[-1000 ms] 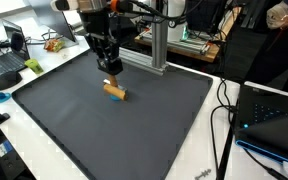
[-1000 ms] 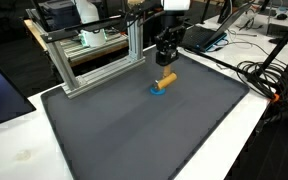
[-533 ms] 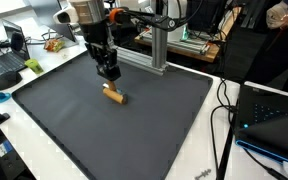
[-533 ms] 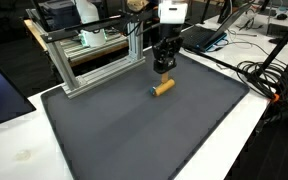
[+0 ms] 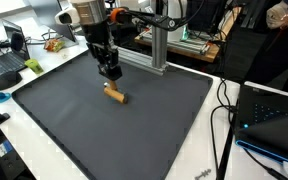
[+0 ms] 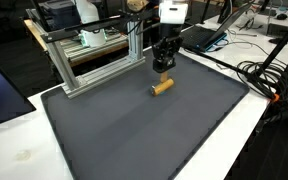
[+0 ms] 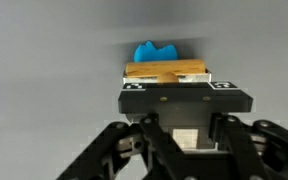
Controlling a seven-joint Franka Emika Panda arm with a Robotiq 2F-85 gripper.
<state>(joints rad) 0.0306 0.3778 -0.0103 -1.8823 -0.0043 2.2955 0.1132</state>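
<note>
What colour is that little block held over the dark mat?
The block is tan, like wood; the wrist view shows it best.

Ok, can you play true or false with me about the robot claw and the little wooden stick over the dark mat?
1. The wooden stick lies on the dark mat. False: the gripper is holding it above the mat.
2. The gripper is holding the stick up in the air. True.
3. The gripper's jaws are wide open. False: they are closed on the stick.
4. In the wrist view, something blue peeks out behind the stick. True.
5. A metal frame stands at the edge of the mat. True.
6. The stick is bright green. False: it is tan wood.
</note>
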